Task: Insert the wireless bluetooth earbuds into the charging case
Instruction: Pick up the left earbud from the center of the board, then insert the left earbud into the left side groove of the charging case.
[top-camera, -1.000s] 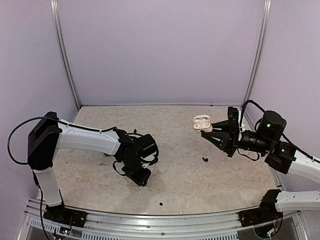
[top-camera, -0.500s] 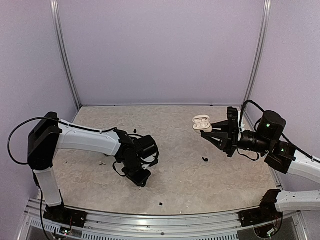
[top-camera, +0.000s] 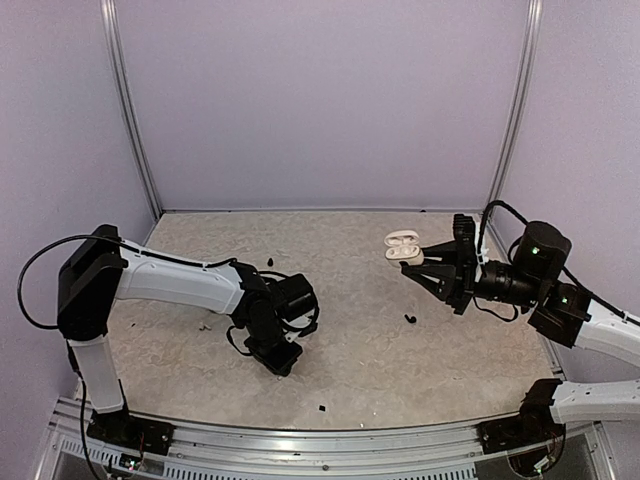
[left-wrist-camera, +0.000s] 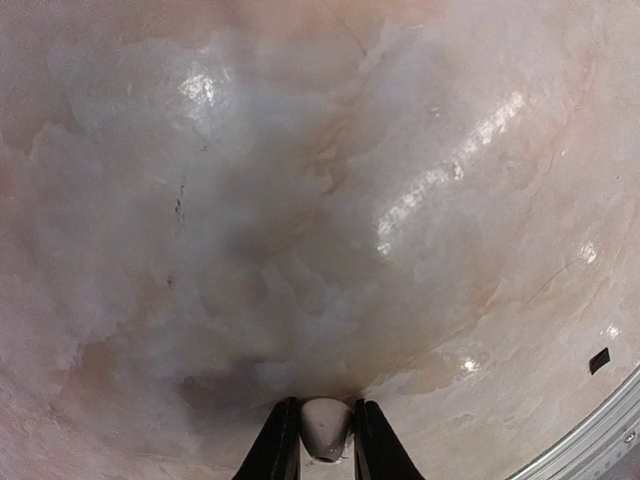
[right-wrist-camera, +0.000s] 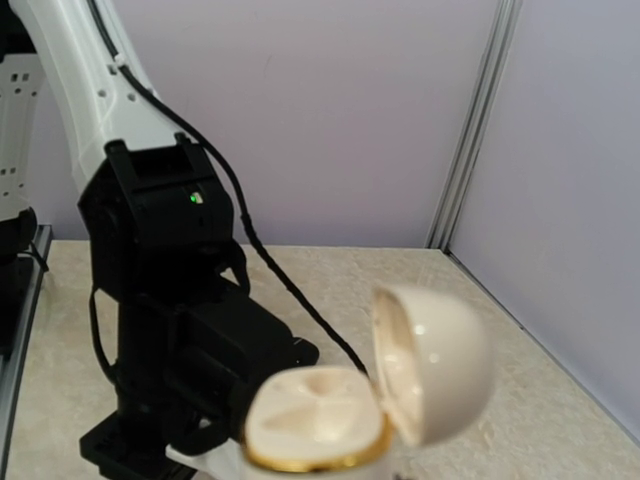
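Note:
My left gripper (top-camera: 279, 356) points down at the table, left of centre. In the left wrist view it (left-wrist-camera: 326, 440) is shut on a small white earbud (left-wrist-camera: 327, 425), held just above the marbled surface. My right gripper (top-camera: 420, 262) at the right holds the white charging case (top-camera: 403, 246) above the table. In the right wrist view the case (right-wrist-camera: 315, 420) has a gold rim and its lid (right-wrist-camera: 432, 362) stands open. Its two sockets look empty. The right fingers are mostly hidden under the case.
Small black bits lie on the table: one below the case (top-camera: 410, 319), one near the front edge (top-camera: 322, 408), one behind the left arm (top-camera: 270, 262). A metal rail (top-camera: 300, 440) borders the front. Purple walls enclose the back and sides.
My left gripper has come down slightly and closed on the earbud. The right arm and case have barely moved.

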